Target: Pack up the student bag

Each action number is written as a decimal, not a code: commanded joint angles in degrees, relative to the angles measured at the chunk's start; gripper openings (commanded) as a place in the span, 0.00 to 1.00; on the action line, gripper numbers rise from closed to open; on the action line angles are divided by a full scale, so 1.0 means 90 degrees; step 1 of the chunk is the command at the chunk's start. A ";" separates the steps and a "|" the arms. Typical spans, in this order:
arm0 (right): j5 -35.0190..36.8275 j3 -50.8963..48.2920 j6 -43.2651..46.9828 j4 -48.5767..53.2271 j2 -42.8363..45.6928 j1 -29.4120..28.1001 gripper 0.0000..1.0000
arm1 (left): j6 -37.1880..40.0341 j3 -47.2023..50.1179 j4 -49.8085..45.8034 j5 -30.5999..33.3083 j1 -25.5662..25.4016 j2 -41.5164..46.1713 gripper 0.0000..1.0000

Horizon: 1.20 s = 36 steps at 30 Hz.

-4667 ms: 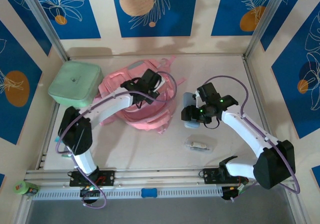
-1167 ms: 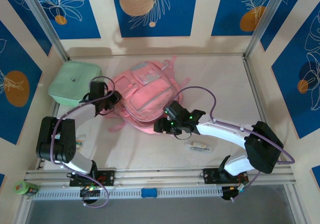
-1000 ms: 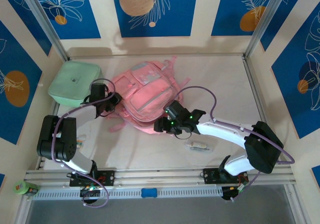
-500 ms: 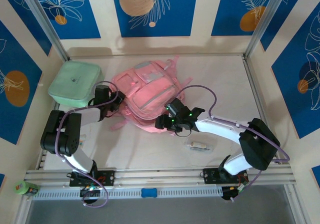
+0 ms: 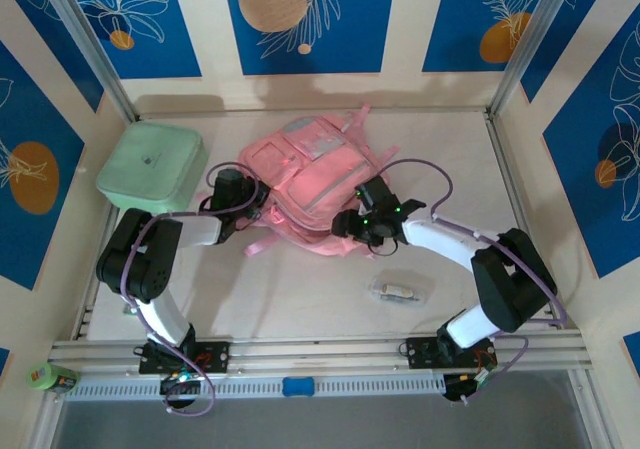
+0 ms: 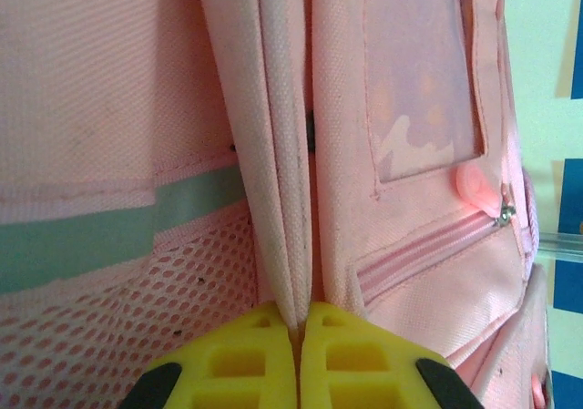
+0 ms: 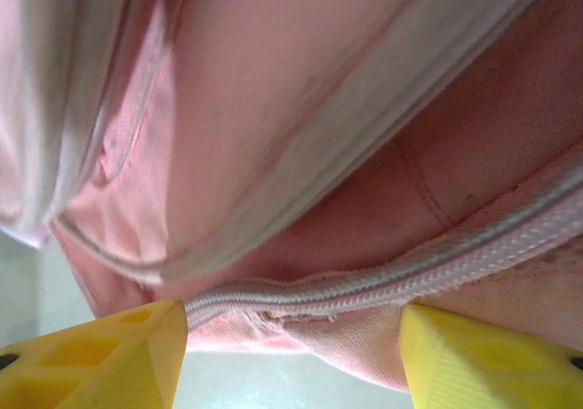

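Left gripper point(image 6: 298, 329) is clamped on a seam fold of the student bag point(image 6: 414, 272), which extends ahead of its fingertips. Right gripper point(image 7: 293, 332) is released, jaws apart, straddling the bag's zipped edge.

Pale beige table point(image 5: 300, 299), surface flat. Three items lie directly on it: the pink student bag point(image 5: 310, 174) mid-table towards the back, a mint-green lidded box point(image 5: 150, 165) at back left, and a small clear packet point(image 5: 397, 290) right of centre, apart from both.
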State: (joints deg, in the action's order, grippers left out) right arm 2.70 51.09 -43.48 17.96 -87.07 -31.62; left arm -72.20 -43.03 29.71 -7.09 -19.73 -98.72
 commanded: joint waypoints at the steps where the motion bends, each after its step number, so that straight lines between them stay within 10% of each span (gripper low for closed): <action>1: -0.0201 0.0515 0.0681 -0.0210 -0.0292 0.0485 0.64 | -0.0158 -0.0079 -0.0339 0.0048 -0.0260 0.0483 0.00; 11: -0.0151 0.1401 0.1529 0.0772 -0.0135 0.1259 0.75 | -0.0575 0.0011 -0.1872 0.1163 -0.1348 0.1623 0.00; 23: 0.1702 0.1370 0.0888 0.1713 0.0237 -0.1587 0.64 | -0.0703 -0.0001 -0.2114 0.1655 -0.1835 0.2021 0.00; 36: 0.2666 0.2562 0.0367 0.0597 -0.1402 -0.2615 0.35 | -0.0766 0.0033 -0.1862 0.1608 -0.1876 0.2090 0.00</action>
State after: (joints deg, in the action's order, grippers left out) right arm 22.24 72.71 -38.06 25.28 -98.19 -55.22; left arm -79.26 -42.30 9.76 8.47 -35.44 -82.13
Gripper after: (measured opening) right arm 0.361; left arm 0.051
